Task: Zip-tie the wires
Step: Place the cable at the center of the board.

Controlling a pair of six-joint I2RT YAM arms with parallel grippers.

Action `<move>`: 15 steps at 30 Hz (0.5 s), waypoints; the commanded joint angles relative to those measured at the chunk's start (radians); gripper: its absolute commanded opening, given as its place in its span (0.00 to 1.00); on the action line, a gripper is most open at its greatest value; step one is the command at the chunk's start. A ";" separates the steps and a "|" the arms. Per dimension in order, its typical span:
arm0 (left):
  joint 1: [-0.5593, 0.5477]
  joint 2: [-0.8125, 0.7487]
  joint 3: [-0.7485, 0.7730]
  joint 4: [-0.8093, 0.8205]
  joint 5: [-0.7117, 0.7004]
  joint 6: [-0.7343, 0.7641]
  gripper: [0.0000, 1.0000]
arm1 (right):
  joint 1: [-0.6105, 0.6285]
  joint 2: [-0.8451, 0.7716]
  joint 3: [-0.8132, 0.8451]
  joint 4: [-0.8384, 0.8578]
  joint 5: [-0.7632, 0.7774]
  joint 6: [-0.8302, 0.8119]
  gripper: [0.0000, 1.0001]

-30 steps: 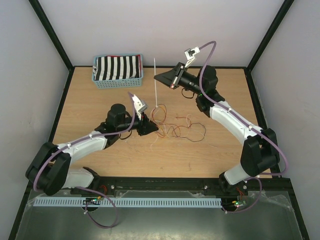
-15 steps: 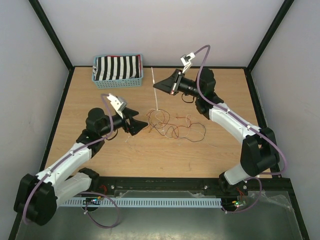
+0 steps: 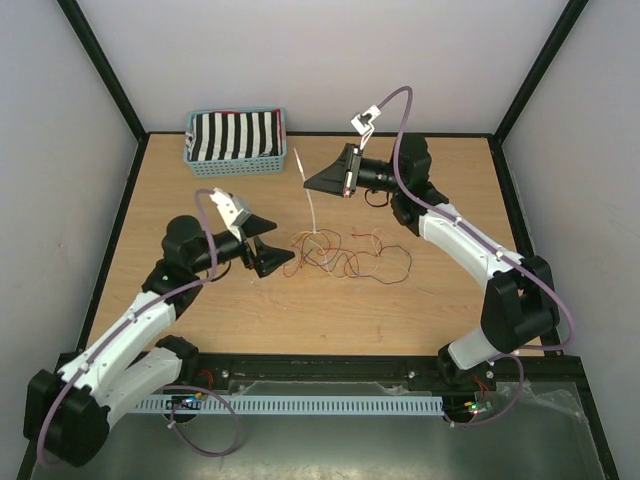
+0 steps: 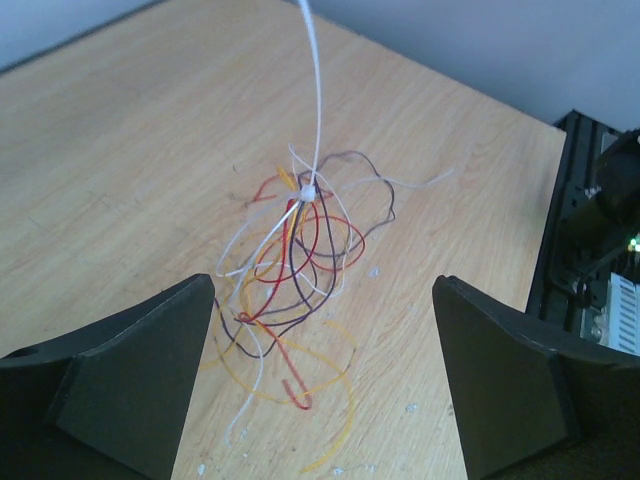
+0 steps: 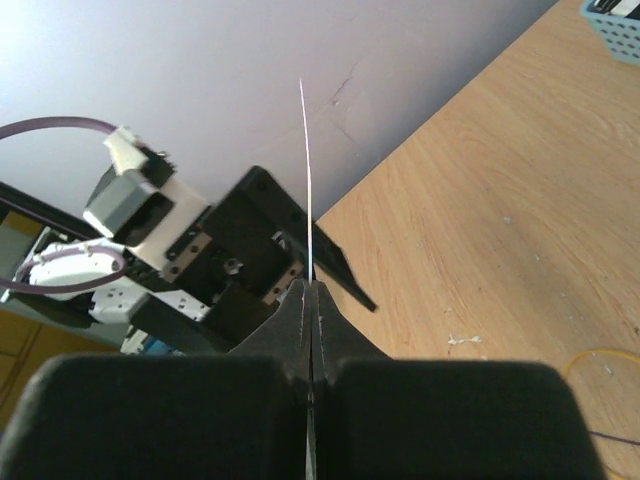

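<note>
In the middle of the pale wooden table [image 3: 330, 310], the wires [image 3: 340, 258], a loose tangle of hair-thin orange, red, black and whitish strands, are lying in a heap. They are gathered at one spot by a thin white plastic zip tie [image 4: 318, 90], whose small head [image 4: 308, 190] is sitting right on the bundle. The tie's long tail is rising toward the upper centre of the top view, where the right end effector [image 3: 308, 183] is clenching it between closed fingers, the free tip poking out beyond them. At centre left, the left end effector [image 3: 283, 248] is hanging released, its jaws spread wide and gripping nothing, pointing at the tangle from just beside it. A blue plastic basket [image 3: 240, 166] holding black-and-white striped cloth is sitting at the upper left, well apart. The job is looking nearly finished: the tie is threaded and appears cinched around the strands. What seems to be remaining is a last tightening pull, if any slack is left, and letting the tail go.
</note>
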 commanded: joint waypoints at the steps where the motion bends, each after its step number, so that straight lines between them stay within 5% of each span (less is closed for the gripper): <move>1: -0.023 0.115 0.055 -0.019 0.083 0.068 0.94 | 0.000 -0.050 0.004 0.065 -0.071 0.058 0.00; 10: -0.157 0.356 0.185 0.013 0.064 0.211 0.97 | 0.000 -0.090 -0.027 0.118 -0.086 0.112 0.00; 15: -0.173 0.458 0.227 0.014 0.067 0.228 0.69 | 0.000 -0.105 -0.036 0.135 -0.088 0.117 0.00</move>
